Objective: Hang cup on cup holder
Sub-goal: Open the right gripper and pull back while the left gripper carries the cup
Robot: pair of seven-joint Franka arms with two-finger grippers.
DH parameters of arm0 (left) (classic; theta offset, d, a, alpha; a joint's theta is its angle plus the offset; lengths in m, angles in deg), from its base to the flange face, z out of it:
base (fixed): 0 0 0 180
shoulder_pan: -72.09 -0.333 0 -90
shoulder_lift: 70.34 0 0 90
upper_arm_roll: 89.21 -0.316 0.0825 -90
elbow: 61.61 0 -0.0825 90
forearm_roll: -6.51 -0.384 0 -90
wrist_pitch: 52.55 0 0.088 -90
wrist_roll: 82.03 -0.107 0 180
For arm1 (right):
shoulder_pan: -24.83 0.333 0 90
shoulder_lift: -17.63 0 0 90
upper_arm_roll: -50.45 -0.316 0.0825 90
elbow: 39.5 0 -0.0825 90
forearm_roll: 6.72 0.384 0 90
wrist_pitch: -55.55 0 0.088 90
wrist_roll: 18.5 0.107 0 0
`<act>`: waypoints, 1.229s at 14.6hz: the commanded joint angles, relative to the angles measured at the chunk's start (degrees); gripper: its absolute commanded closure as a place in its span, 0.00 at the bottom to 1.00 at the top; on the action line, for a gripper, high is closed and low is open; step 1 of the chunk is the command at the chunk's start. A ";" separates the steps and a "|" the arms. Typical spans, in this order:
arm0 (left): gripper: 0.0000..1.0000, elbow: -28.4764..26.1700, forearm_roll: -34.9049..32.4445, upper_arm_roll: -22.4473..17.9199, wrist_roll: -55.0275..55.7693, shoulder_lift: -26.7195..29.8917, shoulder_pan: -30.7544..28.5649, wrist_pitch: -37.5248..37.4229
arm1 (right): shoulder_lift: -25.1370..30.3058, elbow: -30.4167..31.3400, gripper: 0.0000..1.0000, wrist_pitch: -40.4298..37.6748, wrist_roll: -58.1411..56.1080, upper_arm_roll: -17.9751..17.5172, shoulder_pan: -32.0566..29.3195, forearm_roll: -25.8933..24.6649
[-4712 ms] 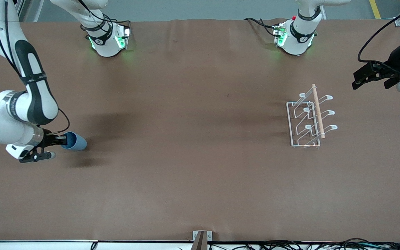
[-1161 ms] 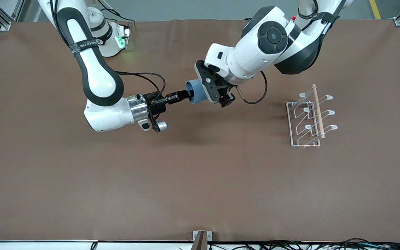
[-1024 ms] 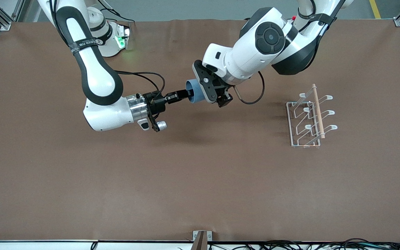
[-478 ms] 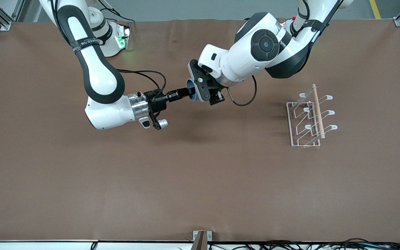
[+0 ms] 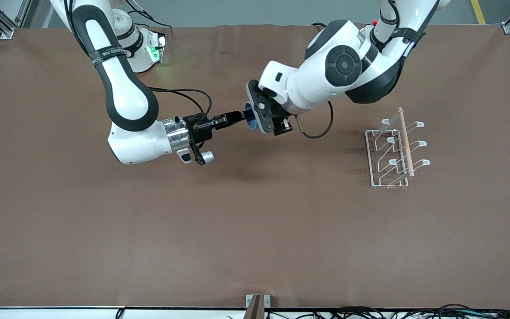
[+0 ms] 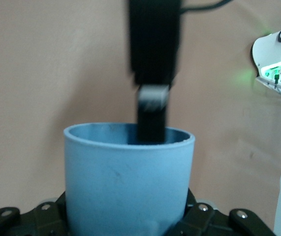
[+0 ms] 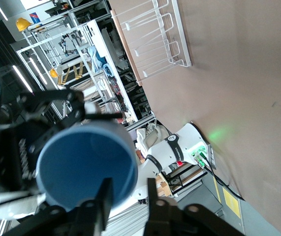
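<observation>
Mid-handover over the table [image 5: 255, 230]: left gripper [image 5: 255, 118] jaws pinching the cup [image 6: 128, 177]; right gripper [image 5: 237, 118] jaws parting at its rim. Cup holder [image 5: 394, 148] standing empty; hanging not yet done.

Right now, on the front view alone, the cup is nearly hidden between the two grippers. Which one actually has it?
Observer: The left gripper is shut on the closed end of the cup. In the left wrist view the cup's body stands up out of its jaws, with the open rim pointing away.
Operator: And the right gripper?
Observer: The right gripper sits astride the rim. One of its fingers is inside the mouth and the other is outside, and they stand apart rather than pinched together.
Operator: Is there anything in the cup?
Observer: Only that finger. The right wrist view looks straight into a blue inside, bare but for that finger.
</observation>
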 commanded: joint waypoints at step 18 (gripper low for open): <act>0.99 -10.42 -67.98 0.04 -14.45 0.45 -4.34 -28.15 | 6.61 -5.63 0.00 10.98 1.51 2.98 -21.73 -78.02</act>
